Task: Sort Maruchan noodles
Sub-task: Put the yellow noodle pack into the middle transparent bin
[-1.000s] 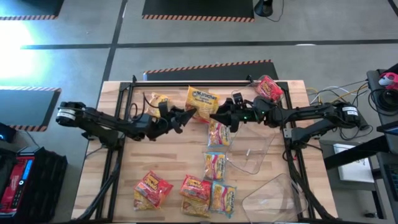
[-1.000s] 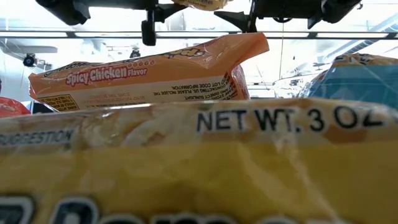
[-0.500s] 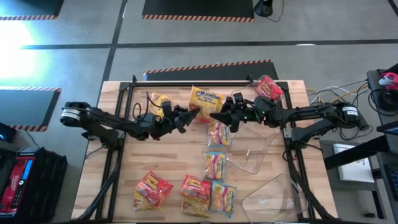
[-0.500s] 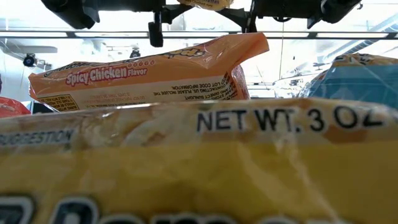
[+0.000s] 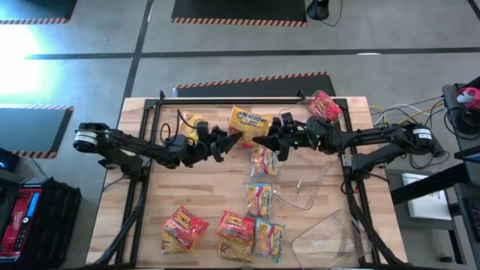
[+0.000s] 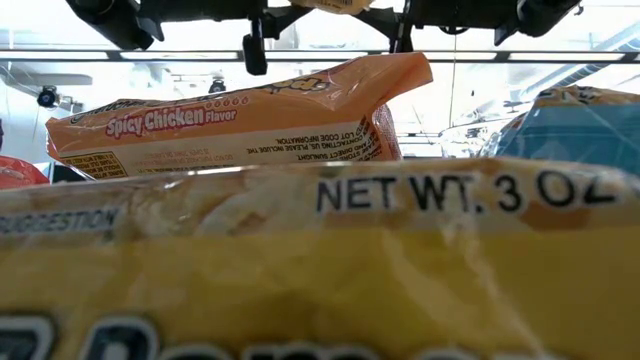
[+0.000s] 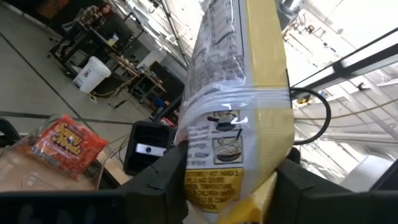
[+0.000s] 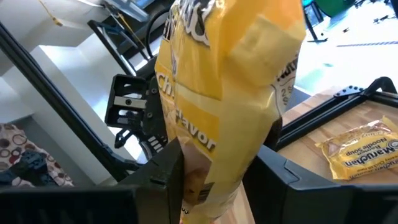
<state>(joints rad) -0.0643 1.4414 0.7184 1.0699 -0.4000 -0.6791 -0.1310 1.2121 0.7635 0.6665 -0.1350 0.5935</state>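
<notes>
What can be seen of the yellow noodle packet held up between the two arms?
The yellow noodle packet is crinkly plastic with dark lettering and a printed back panel. It hangs above the table's far middle, between both arms. The left end effector and the right end effector each have fingers against opposite edges of it.

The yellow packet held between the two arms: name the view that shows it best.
The right wrist view: the yellow packet fills it, front printing readable, between the right gripper fingers. The left wrist view shows its back label. The high view shows it small between both arms. The low view catches only its bottom edge.
</notes>
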